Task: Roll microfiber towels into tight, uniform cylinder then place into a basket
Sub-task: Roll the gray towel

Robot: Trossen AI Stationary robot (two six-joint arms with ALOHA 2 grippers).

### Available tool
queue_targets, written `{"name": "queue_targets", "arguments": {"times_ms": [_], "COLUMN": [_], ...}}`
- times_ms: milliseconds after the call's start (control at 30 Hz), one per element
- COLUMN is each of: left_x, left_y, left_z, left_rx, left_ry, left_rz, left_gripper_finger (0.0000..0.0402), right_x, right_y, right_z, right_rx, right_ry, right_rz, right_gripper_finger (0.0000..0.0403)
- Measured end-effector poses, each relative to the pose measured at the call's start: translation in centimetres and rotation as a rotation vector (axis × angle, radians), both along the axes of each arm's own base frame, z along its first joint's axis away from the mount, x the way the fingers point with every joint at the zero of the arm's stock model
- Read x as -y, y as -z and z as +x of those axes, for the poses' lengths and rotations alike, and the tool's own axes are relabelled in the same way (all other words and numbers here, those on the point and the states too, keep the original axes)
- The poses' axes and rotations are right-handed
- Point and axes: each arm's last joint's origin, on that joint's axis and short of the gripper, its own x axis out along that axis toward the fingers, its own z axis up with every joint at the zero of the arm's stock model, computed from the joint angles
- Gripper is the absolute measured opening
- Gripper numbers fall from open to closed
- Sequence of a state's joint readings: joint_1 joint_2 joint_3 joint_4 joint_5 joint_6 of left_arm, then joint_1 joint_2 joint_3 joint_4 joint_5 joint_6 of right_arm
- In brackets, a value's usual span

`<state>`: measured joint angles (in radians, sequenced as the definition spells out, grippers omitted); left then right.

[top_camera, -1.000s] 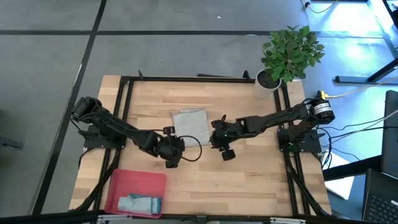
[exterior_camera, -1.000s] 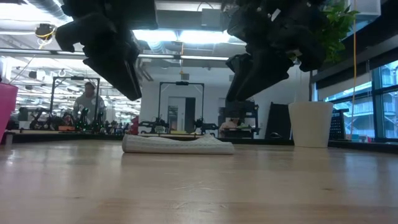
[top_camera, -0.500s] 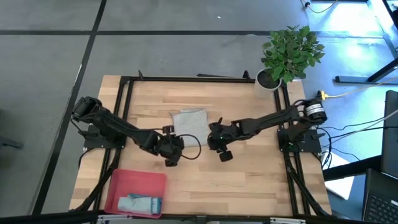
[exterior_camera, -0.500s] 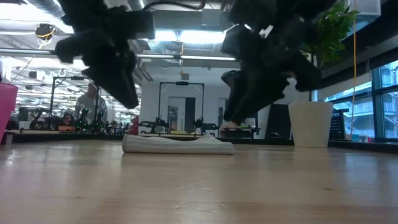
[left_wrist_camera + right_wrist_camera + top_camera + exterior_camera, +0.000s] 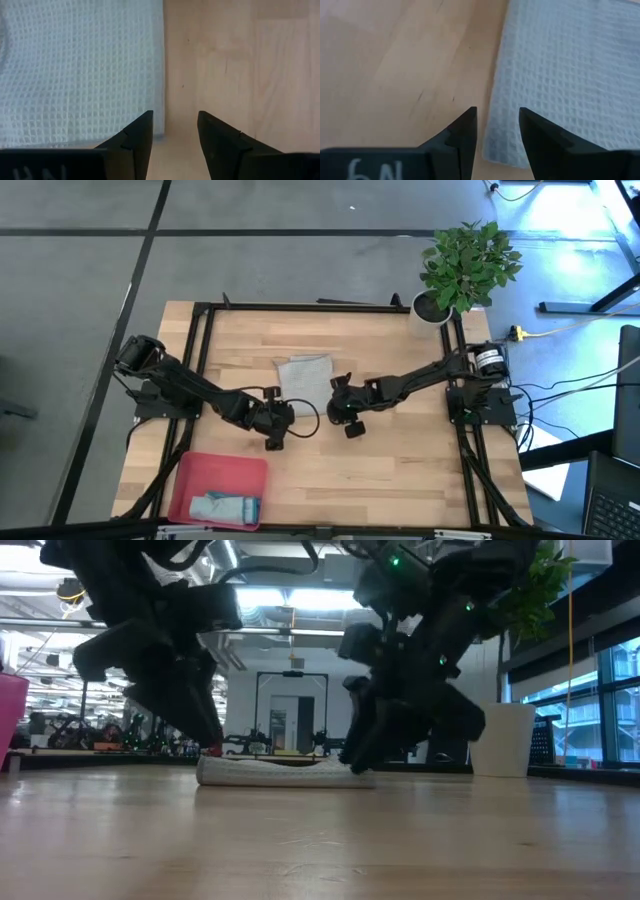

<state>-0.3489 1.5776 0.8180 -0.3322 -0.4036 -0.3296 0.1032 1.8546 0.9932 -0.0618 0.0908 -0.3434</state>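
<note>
A light grey microfiber towel (image 5: 305, 376) lies flat on the wooden table, seen in the low view as a thin pad (image 5: 285, 772). My left gripper (image 5: 175, 131) is open and low over the towel's near left corner (image 5: 159, 131). My right gripper (image 5: 497, 126) is open and low over the near right corner (image 5: 492, 150). In the high view the left gripper (image 5: 286, 410) and the right gripper (image 5: 335, 398) flank the towel's near edge. The pink-red basket (image 5: 200, 470) sits at the near left with a rolled pale blue towel (image 5: 226, 507) inside.
A leafy plant in a white pot (image 5: 440, 305) stands at the table's far right corner and shows in the low view as a white pot (image 5: 498, 740). Black frame rails (image 5: 300, 306) run along the table's edges. Bare wood lies between the towel and the basket.
Both grippers have come down toward the table, and now hang just above the grey towel's near corners. The right gripper has also shifted a little toward the table's left. The towel has not moved.
</note>
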Motion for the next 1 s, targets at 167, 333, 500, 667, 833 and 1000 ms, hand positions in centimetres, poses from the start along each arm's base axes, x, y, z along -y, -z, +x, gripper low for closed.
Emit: {"name": "queue_targets", "arguments": {"times_ms": [167, 333, 500, 667, 833, 1000], "left_x": [-0.2, -0.3, -0.4, -0.5, -0.6, -1.0], "left_y": [0.4, 0.4, 0.3, 0.3, 0.3, 0.6], "left_z": [-0.2, -0.2, -0.1, -0.1, -0.1, 0.0], "left_rx": [-0.009, -0.009, -0.001, 0.004, 0.002, 0.019], "left_ry": [-0.001, -0.003, -0.015, -0.016, -0.013, -0.028], "left_rz": [0.003, 0.006, 0.015, 0.042, 0.048, 0.044], "left_gripper_finger": [0.0147, 0.0147, 0.0147, 0.0147, 0.0147, 0.0147], "right_x": [0.2, 0.2, 0.2, 0.2, 0.2, 0.2], "right_y": [1.1, 1.6, 1.8, 1.8, 1.8, 1.9], "right_z": [0.1, 0.2, 0.3, 0.3, 0.4, 0.4], "right_rx": [-0.024, -0.035, -0.028, -0.025, -0.022, -0.023], "right_ry": [0.035, 0.042, 0.065, 0.065, 0.066, 0.063], "right_rz": [-0.058, -0.062, -0.049, -0.049, -0.048, -0.042], "right_gripper_finger": [0.0147, 0.0147, 0.0147, 0.0147, 0.0128, 0.0077]}}
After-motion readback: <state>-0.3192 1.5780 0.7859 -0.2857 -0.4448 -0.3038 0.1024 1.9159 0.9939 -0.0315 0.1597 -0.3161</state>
